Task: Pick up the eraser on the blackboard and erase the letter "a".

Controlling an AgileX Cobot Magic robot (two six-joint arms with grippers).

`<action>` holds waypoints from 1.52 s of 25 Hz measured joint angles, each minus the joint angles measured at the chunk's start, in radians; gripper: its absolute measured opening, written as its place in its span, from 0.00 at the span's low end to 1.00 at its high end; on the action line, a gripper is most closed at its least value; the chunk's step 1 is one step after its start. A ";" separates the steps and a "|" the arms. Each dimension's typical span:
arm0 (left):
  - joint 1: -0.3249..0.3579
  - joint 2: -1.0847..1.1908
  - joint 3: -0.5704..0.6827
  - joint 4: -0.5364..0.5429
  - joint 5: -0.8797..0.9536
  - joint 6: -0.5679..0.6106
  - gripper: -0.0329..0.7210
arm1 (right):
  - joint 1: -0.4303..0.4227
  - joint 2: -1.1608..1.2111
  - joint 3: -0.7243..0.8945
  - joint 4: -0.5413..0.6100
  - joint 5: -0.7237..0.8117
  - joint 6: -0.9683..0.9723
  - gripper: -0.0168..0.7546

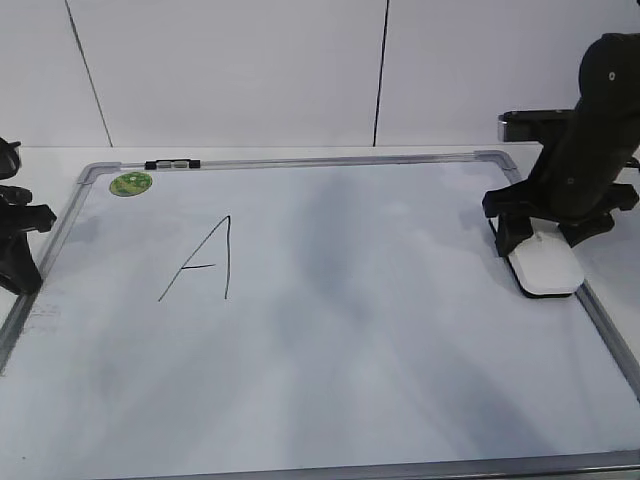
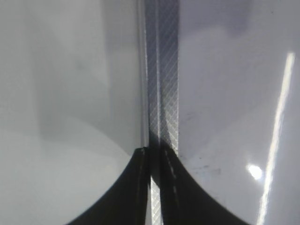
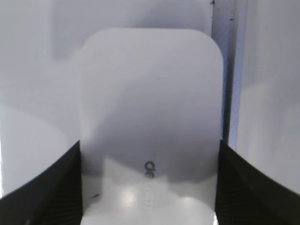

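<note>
Grasping: right fingers against eraser sides, apparently clamped
Idle: left fingers together over board frame
Next: release eraser, rise away

This is looking like a robot lab. Plain white wall panels are backing a white bench. Black robot arms are flanking a blackboard.
</note>
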 joint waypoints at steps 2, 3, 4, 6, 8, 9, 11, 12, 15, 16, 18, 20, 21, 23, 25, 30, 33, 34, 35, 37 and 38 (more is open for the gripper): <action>0.000 0.000 0.000 0.000 0.000 0.000 0.09 | 0.000 0.000 0.002 0.000 -0.004 0.000 0.70; 0.000 0.000 0.000 0.000 0.000 0.000 0.09 | 0.000 0.000 0.002 0.000 -0.011 0.000 0.70; 0.000 0.000 0.000 0.000 0.000 0.000 0.09 | 0.000 0.001 0.002 0.000 -0.016 0.000 0.70; 0.000 0.000 0.000 0.000 0.000 0.000 0.09 | 0.000 0.009 0.002 0.000 -0.016 0.000 0.72; 0.000 0.000 0.000 0.000 0.000 0.000 0.09 | 0.000 0.020 0.002 0.000 -0.016 0.004 0.75; 0.000 0.000 0.000 0.000 0.000 0.000 0.09 | 0.000 0.022 0.002 0.000 -0.016 0.009 0.76; 0.000 0.000 0.000 0.000 0.000 0.000 0.09 | 0.000 0.024 0.002 -0.006 -0.016 0.013 0.81; 0.000 0.000 0.000 0.000 0.000 0.000 0.09 | 0.000 0.024 0.002 -0.012 -0.016 0.013 0.81; 0.000 0.000 0.000 0.000 0.000 0.000 0.09 | 0.000 0.024 -0.014 -0.030 0.006 0.015 0.81; 0.000 0.000 0.000 0.000 0.000 0.000 0.09 | 0.000 0.024 -0.030 -0.034 0.022 0.015 0.81; 0.000 0.000 0.000 0.000 0.000 0.000 0.09 | 0.000 0.024 -0.075 -0.037 0.078 0.015 0.81; 0.000 0.000 0.000 0.000 0.000 0.000 0.09 | 0.000 0.024 -0.130 -0.041 0.133 0.015 0.81; 0.000 0.000 0.000 0.000 0.000 0.000 0.09 | 0.000 0.024 -0.161 -0.043 0.162 0.015 0.81; 0.000 0.000 0.000 0.000 0.000 0.000 0.09 | 0.000 0.015 -0.214 -0.045 0.218 0.015 0.81; 0.000 0.000 0.000 0.000 0.000 0.000 0.10 | 0.000 0.000 -0.248 -0.049 0.267 0.009 0.80; 0.000 0.005 -0.058 0.002 0.032 0.007 0.20 | 0.000 -0.025 -0.266 -0.049 0.303 0.005 0.80; 0.000 0.005 -0.144 0.008 0.089 0.008 0.34 | 0.000 -0.026 -0.266 -0.049 0.310 0.002 0.80; 0.000 0.005 -0.178 0.011 0.111 0.008 0.40 | 0.000 -0.026 -0.266 -0.049 0.321 -0.003 0.80; 0.000 0.005 -0.213 0.013 0.147 0.008 0.45 | 0.000 -0.026 -0.266 -0.049 0.340 -0.008 0.79; 0.000 0.005 -0.276 0.015 0.205 0.004 0.53 | 0.000 -0.026 -0.266 -0.049 0.368 -0.020 0.79; 0.000 0.005 -0.305 0.017 0.231 -0.004 0.55 | 0.000 -0.028 -0.266 -0.048 0.375 -0.023 0.79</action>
